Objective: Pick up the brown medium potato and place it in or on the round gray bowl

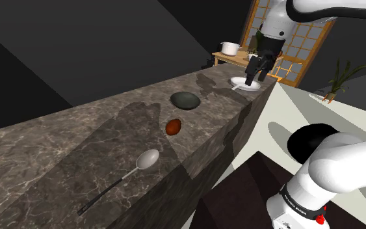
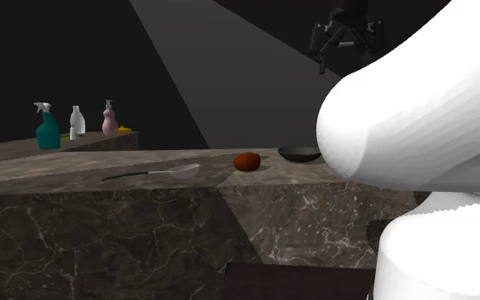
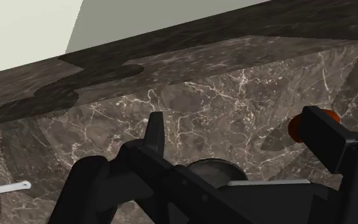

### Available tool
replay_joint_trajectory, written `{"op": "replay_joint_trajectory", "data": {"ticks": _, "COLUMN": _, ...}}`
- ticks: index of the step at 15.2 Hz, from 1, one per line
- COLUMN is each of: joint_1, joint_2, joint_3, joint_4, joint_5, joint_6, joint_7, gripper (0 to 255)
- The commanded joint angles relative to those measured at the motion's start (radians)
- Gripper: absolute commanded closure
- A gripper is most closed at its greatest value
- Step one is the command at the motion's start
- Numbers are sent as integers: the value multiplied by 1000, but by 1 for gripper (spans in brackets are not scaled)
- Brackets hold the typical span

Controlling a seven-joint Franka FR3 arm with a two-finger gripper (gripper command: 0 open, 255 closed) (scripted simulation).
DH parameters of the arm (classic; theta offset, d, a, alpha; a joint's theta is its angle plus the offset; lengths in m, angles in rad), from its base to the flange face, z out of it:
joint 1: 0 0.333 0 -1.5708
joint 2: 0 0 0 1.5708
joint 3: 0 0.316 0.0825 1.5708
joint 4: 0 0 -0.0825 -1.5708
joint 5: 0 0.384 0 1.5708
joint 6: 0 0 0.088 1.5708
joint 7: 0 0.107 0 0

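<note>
the brown potato (image 1: 173,127) lies on the dark marble countertop (image 1: 77,149), free of anything touching it. in the shoulder view the round dark grey bowl (image 1: 185,99) sits near it at about 1 o'clock, upright and apart from it. a spoon (image 1: 147,159) with a pale head and a dark handle lies at about 7 o'clock from the potato, its handle trailing on in the same direction.

the gripper (image 1: 256,68) hangs well apart from the potato, out at 2 o'clock past the bowl, high above the counter, with a white dish (image 1: 246,82) showing behind it near the counter's far end. its jaws are released and hold nothing (the wrist view shows the two black fingers (image 3: 157,130) standing apart, with marble between them).

in the second exterior view the potato (image 2: 247,162) sits between the spoon (image 2: 174,171) at 9 o'clock and the bowl (image 2: 300,153) at 3 o'clock, with the gripper (image 2: 344,38) high at 1 o'clock. on a further counter at 10 o'clock stand a teal spray bottle (image 2: 48,128), a white bottle (image 2: 77,122) and a pink bottle (image 2: 109,118).

in the wrist view the potato (image 3: 295,127) peeks from behind one finger, and the bowl (image 3: 212,172) shows between the fingers, lower down.
</note>
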Motion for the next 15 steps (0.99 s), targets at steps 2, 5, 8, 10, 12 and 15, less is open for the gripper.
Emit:
{"op": "replay_joint_trajectory", "data": {"ticks": 2, "joint_1": 0, "joint_2": -3, "joint_3": 21, "joint_4": -24, "joint_5": 14, "joint_6": 25, "joint_7": 41, "gripper": 0}}
{"op": "replay_joint_trajectory", "data": {"ticks": 5, "joint_1": 0, "joint_2": 1, "joint_3": 89, "joint_4": -84, "joint_5": 56, "joint_6": 105, "joint_7": 164, "gripper": 0}}
{"op": "replay_joint_trajectory", "data": {"ticks": 8, "joint_1": 0, "joint_2": 25, "joint_3": 159, "joint_4": -128, "joint_5": 95, "joint_6": 190, "joint_7": 286, "gripper": 0}}
{"op": "replay_joint_trajectory", "data": {"ticks": 10, "joint_1": -2, "joint_2": 53, "joint_3": 207, "joint_4": -148, "joint_5": 118, "joint_6": 249, "joint_7": 368, "gripper": 0}}
{"op": "replay_joint_trajectory", "data": {"ticks": 12, "joint_1": -5, "joint_2": 90, "joint_3": 257, "joint_4": -159, "joint_5": 137, "joint_6": 310, "joint_7": 450, "gripper": 0}}
{"op": "replay_joint_trajectory", "data": {"ticks": 15, "joint_1": -16, "joint_2": 161, "joint_3": 332, "joint_4": -161, "joint_5": 155, "joint_6": 401, "joint_7": 576, "gripper": 0}}
